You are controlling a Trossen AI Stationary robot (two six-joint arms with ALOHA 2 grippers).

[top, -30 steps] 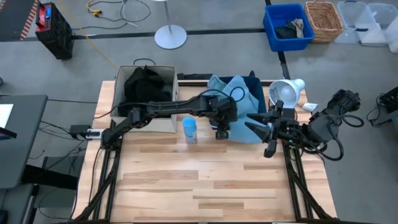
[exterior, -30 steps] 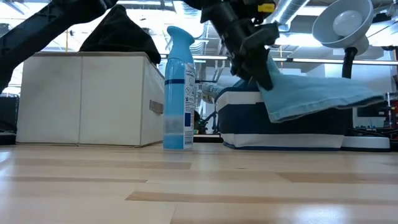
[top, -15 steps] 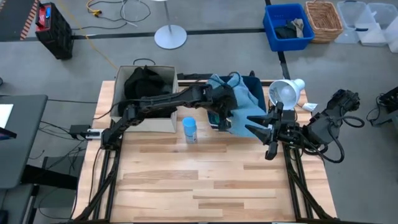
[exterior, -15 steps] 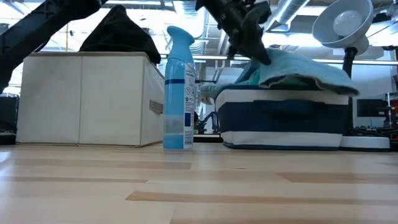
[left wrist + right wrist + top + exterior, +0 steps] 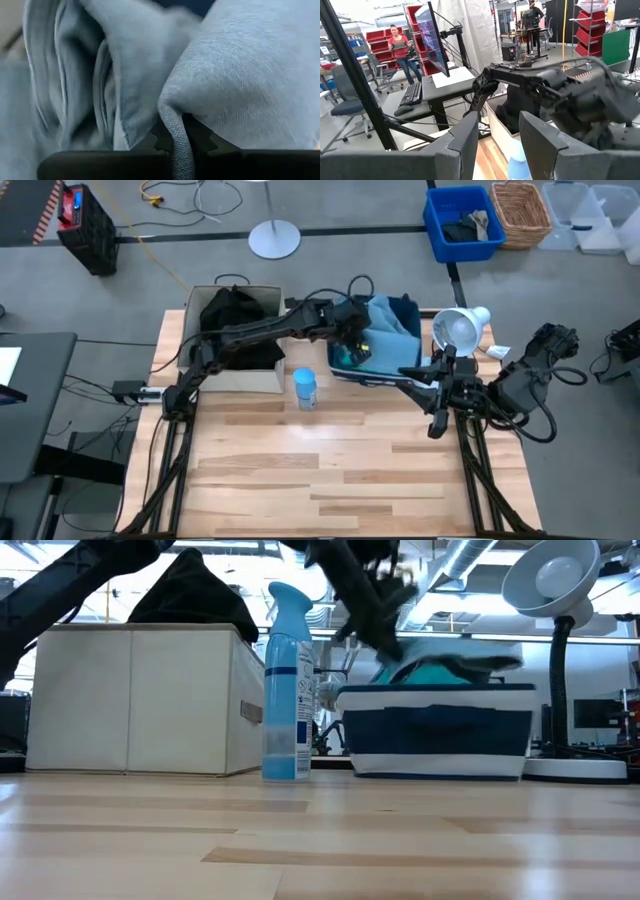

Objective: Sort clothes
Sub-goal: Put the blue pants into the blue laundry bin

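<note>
While dark garments (image 5: 232,314) are already heaped in the beige fabric box (image 5: 262,376), the pale grey-blue trousers (image 5: 393,322) are held over the navy fabric bin (image 5: 437,738), a fold pinched in the closed left gripper (image 5: 175,142). Release remains, it is judged. The right gripper (image 5: 497,135), jaws parted and empty, is parked by the table's right edge.

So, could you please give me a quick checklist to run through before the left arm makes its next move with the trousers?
1. Left gripper shut on the pale grey-blue trousers: ok, a fold sits pinched between its fingers.
2. Trousers over the navy bin: ok, bunched on top in the high view.
3. Trousers fully inside the bin: not yet; fabric rises above the rim.
4. Spray bottle upright, apart from the left arm: ok.
5. Right gripper open, waiting at the table's right side, away from the bin: ok.
6. Black garment in the beige box: ok.
</note>
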